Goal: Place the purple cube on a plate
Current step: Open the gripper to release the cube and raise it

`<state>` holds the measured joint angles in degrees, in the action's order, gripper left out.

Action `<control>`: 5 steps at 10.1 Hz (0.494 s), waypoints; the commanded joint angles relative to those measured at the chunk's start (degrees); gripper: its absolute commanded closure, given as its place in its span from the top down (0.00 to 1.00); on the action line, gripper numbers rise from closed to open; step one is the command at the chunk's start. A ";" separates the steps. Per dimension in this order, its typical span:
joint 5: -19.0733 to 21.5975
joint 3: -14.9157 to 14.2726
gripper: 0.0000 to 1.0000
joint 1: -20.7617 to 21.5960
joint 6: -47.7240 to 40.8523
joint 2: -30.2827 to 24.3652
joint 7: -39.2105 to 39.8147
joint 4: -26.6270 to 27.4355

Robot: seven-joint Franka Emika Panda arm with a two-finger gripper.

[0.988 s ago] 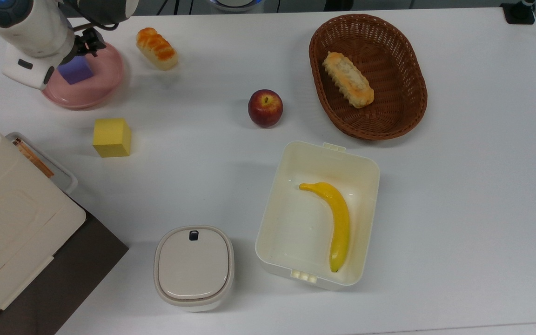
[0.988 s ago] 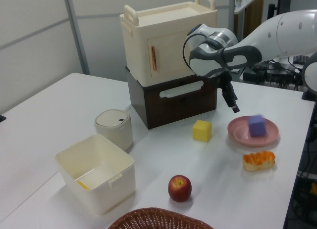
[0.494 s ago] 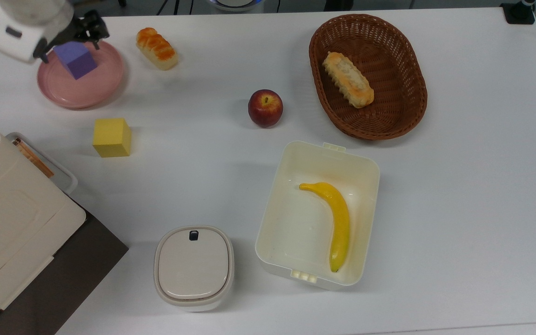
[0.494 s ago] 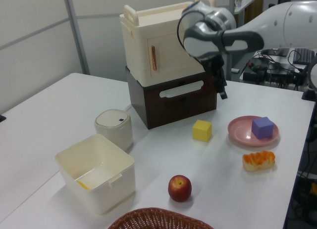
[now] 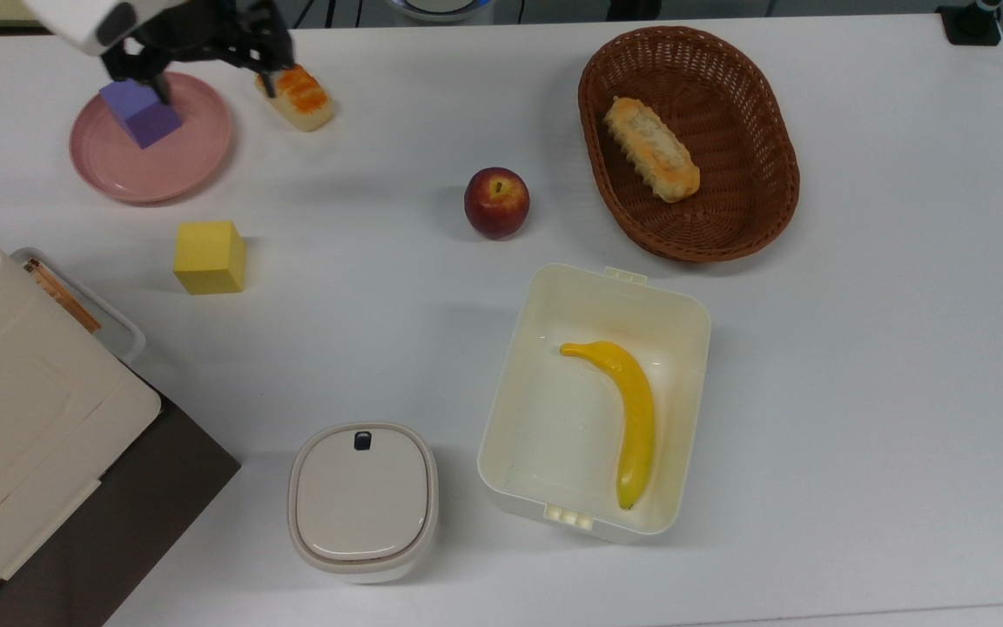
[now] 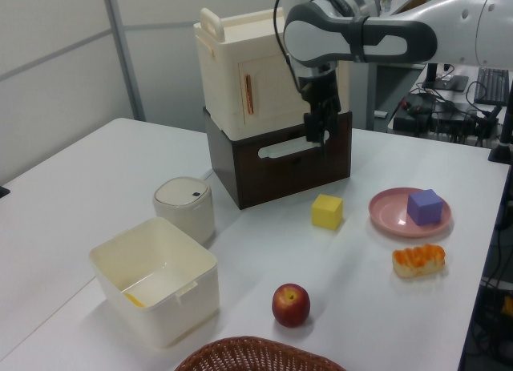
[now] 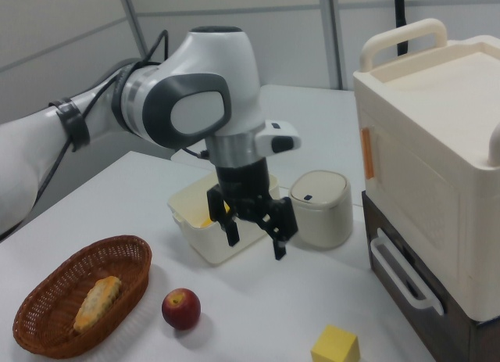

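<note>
Where the top view's upper left corner of the white table (image 5: pixel 858 366) is seen, the purple cube (image 5: pixel 141 112) is found resting on the pink plate (image 5: pixel 153 165), toward the plate's far left part. The gripper (image 5: pixel 210 74) is held above the table's far edge, its black fingers spread wide apart and clamped on nothing, one tip over the cube and the other over an orange-glazed bread roll (image 5: pixel 297 91) just right of the plate. A yellow cube (image 5: pixel 209 256) is set nearer the front, below the plate. A red apple (image 5: pixel 496 202) sits near the middle, and a brown wicker basket (image 5: pixel 763 192) with a pale bread roll (image 5: pixel 650 149) in it lies toward the far right. A cream open box (image 5: pixel 519 409) with a banana (image 5: pixel 628 414) in it and a lidded round container (image 5: pixel 363 501) are placed near the front edge.

In the left view, the purple cube (image 6: pixel 425 206) is shown on the plate (image 6: pixel 389 213) near the table's right edge, while the gripper (image 6: pixel 314 131) is raised well apart from it, in front of a cream cabinet (image 6: pixel 256 74).

In the right view, the gripper (image 7: pixel 256 235) is seen with fingers (image 7: pixel 280 235) apart and empty, above the table before the open box (image 7: pixel 205 245).
</note>
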<state>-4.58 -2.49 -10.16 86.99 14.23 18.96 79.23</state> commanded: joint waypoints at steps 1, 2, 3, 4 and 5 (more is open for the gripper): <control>1.59 -0.32 1.00 5.39 3.78 -0.52 -13.03 0.57; 1.76 -0.32 1.00 7.33 9.55 -0.08 -18.20 1.35; 1.76 -0.32 1.00 7.70 12.21 0.18 -19.47 2.75; 1.42 -0.32 1.00 7.61 11.55 -0.08 -19.14 2.77; 1.15 -0.41 1.00 7.61 11.45 -0.17 -18.87 2.77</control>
